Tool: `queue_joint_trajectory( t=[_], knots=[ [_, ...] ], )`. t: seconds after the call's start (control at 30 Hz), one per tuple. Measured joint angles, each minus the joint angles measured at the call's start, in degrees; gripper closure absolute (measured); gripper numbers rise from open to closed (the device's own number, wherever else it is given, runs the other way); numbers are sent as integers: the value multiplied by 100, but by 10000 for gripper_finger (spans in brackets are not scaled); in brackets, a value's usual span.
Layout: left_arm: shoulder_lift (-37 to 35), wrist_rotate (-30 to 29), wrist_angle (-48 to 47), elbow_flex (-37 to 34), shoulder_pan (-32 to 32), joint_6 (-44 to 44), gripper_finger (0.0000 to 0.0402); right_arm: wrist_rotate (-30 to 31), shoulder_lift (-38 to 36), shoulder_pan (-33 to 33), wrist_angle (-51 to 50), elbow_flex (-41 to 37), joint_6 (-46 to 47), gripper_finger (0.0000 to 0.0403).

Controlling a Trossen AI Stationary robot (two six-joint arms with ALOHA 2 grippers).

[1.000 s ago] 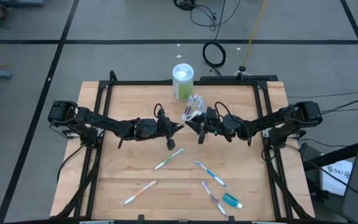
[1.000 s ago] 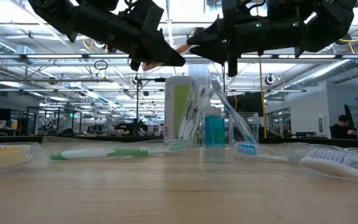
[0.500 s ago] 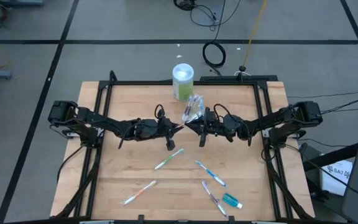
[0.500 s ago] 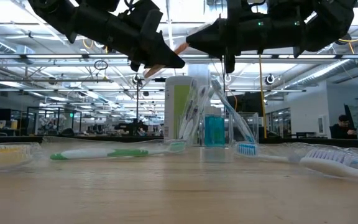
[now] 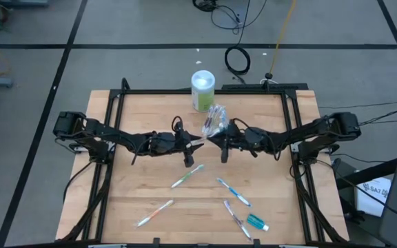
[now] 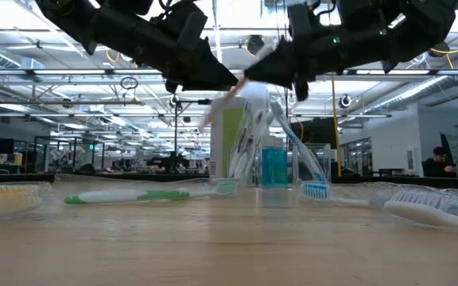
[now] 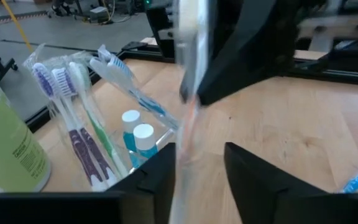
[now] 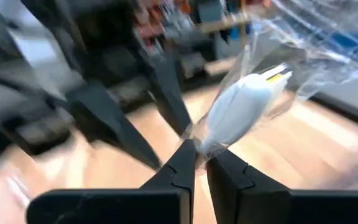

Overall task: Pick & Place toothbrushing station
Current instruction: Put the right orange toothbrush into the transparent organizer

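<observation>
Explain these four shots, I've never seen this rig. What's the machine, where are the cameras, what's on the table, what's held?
It is a two-armed robot at a wooden table. One camera looks straight down, one sits at table height, and one rides on each wrist.

The arms meet above the middle of the table. The right gripper is shut on a white toothbrush. The left gripper is open, its fingers either side of that same brush.

Behind them, a clear container holding toothbrushes and teal bottles stands beside a green-and-white canister. Four loose toothbrushes lie nearer the front, one with a green handle, and a teal bottle lies at the front right.
</observation>
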Motion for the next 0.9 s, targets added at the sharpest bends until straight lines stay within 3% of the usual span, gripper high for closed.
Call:
queue_joint_trajectory(
  t=[0.3, 0.5, 0.63, 0.9],
  knots=[
    [-2, 0, -142, 0, 2, -18, 191, 687, -1410, 0, -2143, -2, -240, 386],
    [-2, -1, -138, 0, 4, -18, 188, 1351, -2637, 0, -3867, 4, -72, 386],
    [-2, -3, -136, 0, 4, -17, 188, 1476, -3317, 0, -4701, 4, 346, 386],
    [-2, -4, -129, 0, 4, -15, 188, 1487, -3605, 0, -5840, 4, 904, 386]
  ],
)
